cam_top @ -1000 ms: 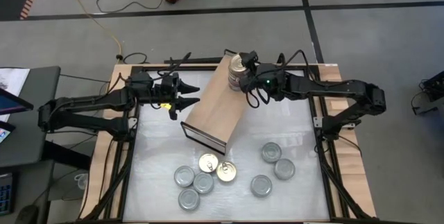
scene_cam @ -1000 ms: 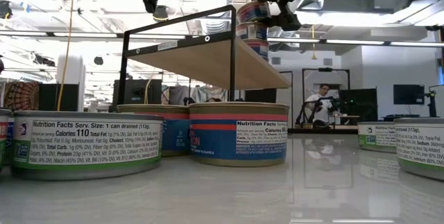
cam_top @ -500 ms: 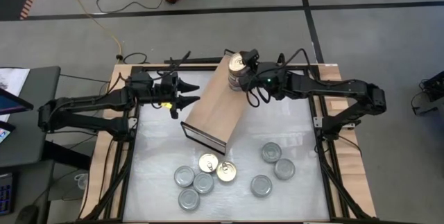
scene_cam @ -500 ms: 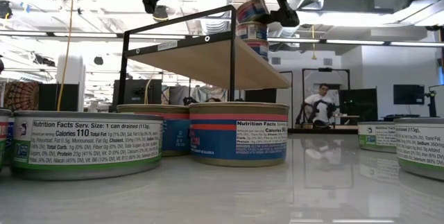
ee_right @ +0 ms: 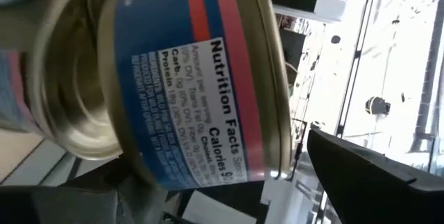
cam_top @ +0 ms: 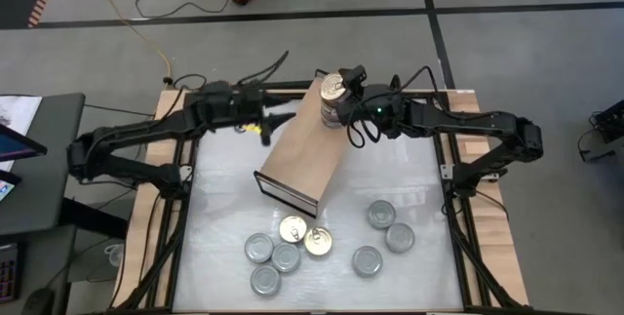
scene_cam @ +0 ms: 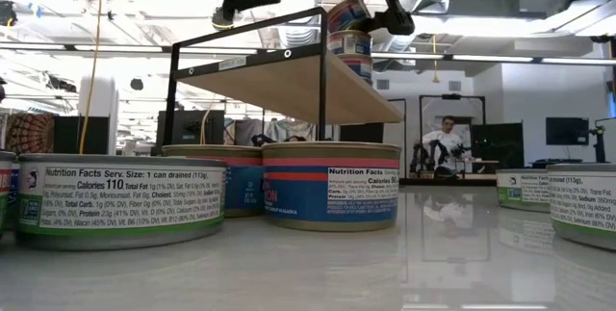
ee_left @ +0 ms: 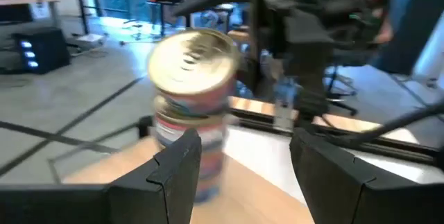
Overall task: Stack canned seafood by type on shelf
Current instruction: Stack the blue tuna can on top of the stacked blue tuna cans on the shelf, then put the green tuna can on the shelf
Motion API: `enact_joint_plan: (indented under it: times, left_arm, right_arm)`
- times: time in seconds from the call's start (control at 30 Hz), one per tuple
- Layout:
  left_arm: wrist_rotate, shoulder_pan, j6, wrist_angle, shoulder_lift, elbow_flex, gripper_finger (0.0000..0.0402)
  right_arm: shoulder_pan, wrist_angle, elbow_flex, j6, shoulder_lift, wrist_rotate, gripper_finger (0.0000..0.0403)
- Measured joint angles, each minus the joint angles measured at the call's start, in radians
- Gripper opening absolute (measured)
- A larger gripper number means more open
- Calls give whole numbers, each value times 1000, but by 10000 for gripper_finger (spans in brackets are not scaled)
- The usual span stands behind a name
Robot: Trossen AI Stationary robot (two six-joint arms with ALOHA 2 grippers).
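Observation:
The shelf [cam_top: 302, 154], a light wooden board on a black frame, stands slantwise mid-table. On its far end is a stack of cans [cam_top: 334, 105]. The top can [scene_cam: 348, 12], with a gold lid and a blue-red label, sits tilted. My right gripper [cam_top: 351, 96] is open at this can, rolled so that one finger is above the other, with the can [ee_right: 187, 78] between them. My left gripper [ee_left: 246, 175] hovers open and holds nothing, level above the shelf's left side [cam_top: 281, 118], pointing at the stack [ee_left: 191, 106]. My right gripper comes level from the table's right. Its upper finger [ee_right: 374, 175] stands clear of the top can's lid rim [ee_right: 277, 168]. The can hides the lower finger, so I cannot tell whether that finger touches the can's bottom [ee_right: 69, 99].
Loose cans lie on the white tabletop near the front. To the left are three silver-lidded cans [cam_top: 265, 279] and two gold-lidded ones [cam_top: 318, 241]; three silver-lidded ones [cam_top: 381, 214] are to the right. The table's middle right has free room. A person [scene_cam: 445, 142] sits far behind the table.
My left gripper has gone toward the table's right and far edges, closer to the stack on the shelf, rolling slightly as it went. Its fingers have stayed open.

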Motion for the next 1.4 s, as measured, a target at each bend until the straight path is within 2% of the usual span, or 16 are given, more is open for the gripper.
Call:
enact_joint_plan:
  times: [0.33,0.4,0.73,1.07,1.23,1.3,1.4]
  left_arm:
    - [77,70,83,-55,191,171,210]
    - [86,74,106,-61,207,186,210]
    - [94,88,119,-67,212,199,210]
    - [125,87,148,-101,194,199,210]
    - [122,51,280,-126,111,199,210]
    - [123,16,322,-127,71,191,210]
    - [105,-54,352,-125,10,140,210]
  right_arm:
    - [0,-17,0,-24,0,33,360]
    - [5,-12,0,-3,0,0,360]
    - [0,-8,0,-36,0,64,345]
    - [-3,-28,0,40,-13,122,332]
    - [4,-56,1,211,-99,124,332]
    - [15,-132,2,352,-141,124,332]
    - [32,-339,2,643,-189,111,332]
